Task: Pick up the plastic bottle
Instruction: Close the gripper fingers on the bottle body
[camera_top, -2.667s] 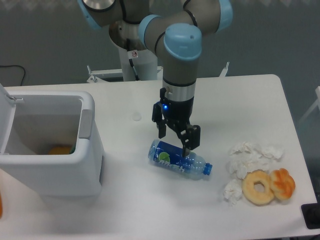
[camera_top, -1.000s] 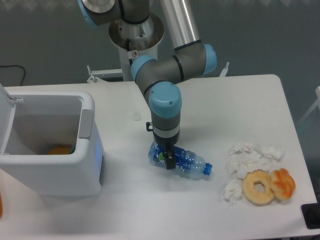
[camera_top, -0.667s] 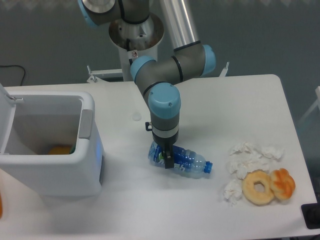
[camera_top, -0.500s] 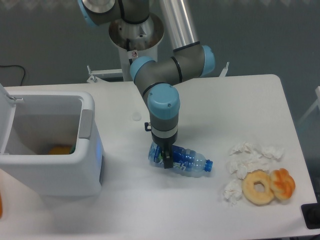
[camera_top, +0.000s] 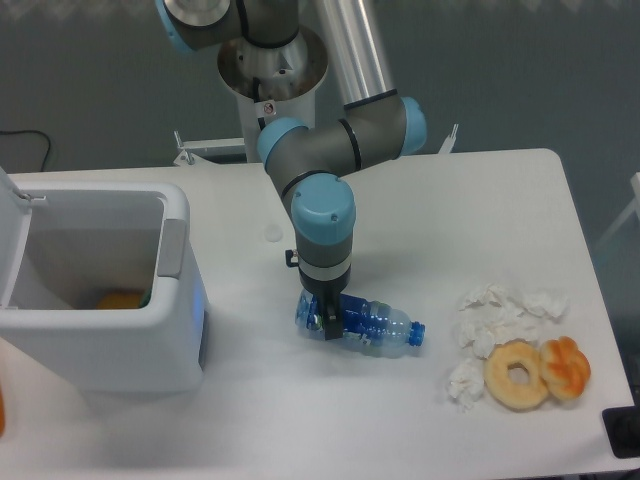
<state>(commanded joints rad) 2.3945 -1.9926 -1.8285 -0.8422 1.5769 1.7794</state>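
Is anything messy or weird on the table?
Yes. Crumpled white tissues lie scattered beside a ring doughnut sitting bare on the white table. The clear plastic bottle with a blue label lies on its side under the gripper.

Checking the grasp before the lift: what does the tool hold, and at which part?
The tool holds nothing yet; its open fingers straddle the plastic bottle at its labelled body, toward the base end, away from the blue cap. The bottle lies on the table.

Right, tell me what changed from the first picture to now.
The gripper came down from above the bottle and its fingers now straddle the labelled end. The bottle lies on the table, barely shifted. Bin, tissues and donuts stayed put.
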